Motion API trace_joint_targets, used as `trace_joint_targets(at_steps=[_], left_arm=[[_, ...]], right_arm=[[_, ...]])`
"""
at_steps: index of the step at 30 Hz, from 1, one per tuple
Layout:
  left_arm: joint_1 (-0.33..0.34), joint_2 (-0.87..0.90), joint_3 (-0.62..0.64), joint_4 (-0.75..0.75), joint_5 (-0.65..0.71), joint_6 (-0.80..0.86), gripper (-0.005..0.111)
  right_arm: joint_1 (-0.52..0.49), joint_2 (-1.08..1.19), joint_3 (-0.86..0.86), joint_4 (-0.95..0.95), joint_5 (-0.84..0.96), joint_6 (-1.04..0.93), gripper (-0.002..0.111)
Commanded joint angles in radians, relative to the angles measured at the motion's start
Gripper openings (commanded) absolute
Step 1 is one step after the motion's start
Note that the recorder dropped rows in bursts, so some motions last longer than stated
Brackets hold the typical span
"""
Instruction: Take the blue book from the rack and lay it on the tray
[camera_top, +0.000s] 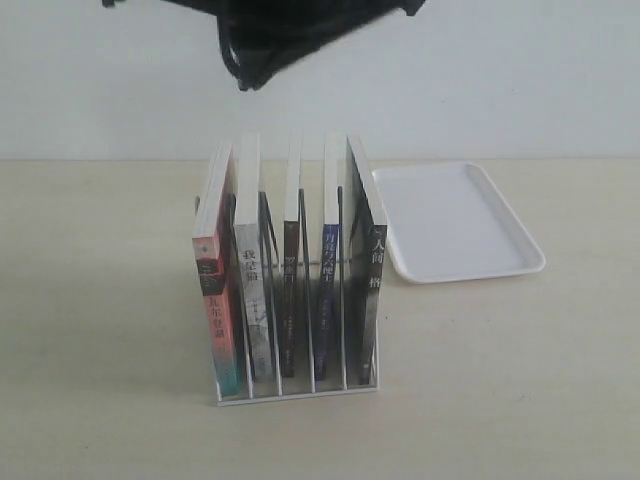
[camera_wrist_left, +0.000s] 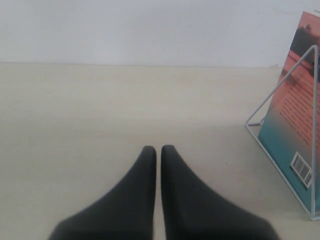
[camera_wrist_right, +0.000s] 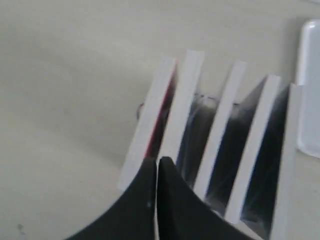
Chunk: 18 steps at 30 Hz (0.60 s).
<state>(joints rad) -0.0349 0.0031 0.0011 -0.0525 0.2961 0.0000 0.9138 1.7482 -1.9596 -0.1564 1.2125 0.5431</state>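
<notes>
The white wire rack (camera_top: 300, 392) stands mid-table with five upright books. The blue book (camera_top: 330, 272) is fourth from the left, blue spine facing front, between a dark-spined book and the black-spined one. From above, its white page edge (camera_wrist_right: 258, 145) shows in the right wrist view. The white tray (camera_top: 455, 220) lies flat, right of the rack, with nothing on it. My right gripper (camera_wrist_right: 156, 161) is shut and holds nothing; it hangs above the rack's left-hand books. My left gripper (camera_wrist_left: 158, 148) is shut over bare table, apart from the rack's wire side (camera_wrist_left: 280, 85).
The red-and-teal book (camera_wrist_left: 295, 115) fills the rack's leftmost slot. A dark arm shape (camera_top: 250, 50) hangs at the top of the exterior view, above the rack. A pale wall runs along the back of the beige table (camera_top: 100, 350).
</notes>
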Motion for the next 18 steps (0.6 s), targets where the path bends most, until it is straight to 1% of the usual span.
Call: trace_joint_targets(at_steps=[1, 4, 7, 9, 11, 15, 18], left_arm=[[0.002, -0.003, -0.001, -0.004, -0.004, 0.0, 0.004], [0.002, -0.003, -0.001, -0.004, -0.004, 0.0, 0.004], [0.002, -0.003, -0.001, -0.004, -0.004, 0.0, 0.004], [0.002, -0.003, -0.001, -0.004, -0.004, 0.0, 0.004], [0.002, -0.003, -0.001, -0.004, -0.004, 0.0, 0.004], [0.002, -0.003, -0.001, -0.004, -0.004, 0.0, 0.004], [0.002, -0.003, -0.001, -0.004, -0.004, 0.0, 0.004]], right_arm=[[-0.119, 0.078, -0.093, 0.134, 0.009, -0.025, 0.004], [-0.166, 0.092, -0.084, 0.126, 0.009, -0.024, 0.004], [-0.166, 0.098, -0.084, 0.064, 0.009, -0.034, 0.004], [-0.167, 0.098, -0.074, 0.071, 0.009, -0.032, 0.004], [-0.168, 0.098, -0.024, 0.071, 0.009, -0.075, 0.004], [-0.176, 0.098, 0.044, 0.079, 0.009, -0.051, 0.004], [-0.176, 0.098, 0.063, 0.029, 0.009, -0.044, 0.004]])
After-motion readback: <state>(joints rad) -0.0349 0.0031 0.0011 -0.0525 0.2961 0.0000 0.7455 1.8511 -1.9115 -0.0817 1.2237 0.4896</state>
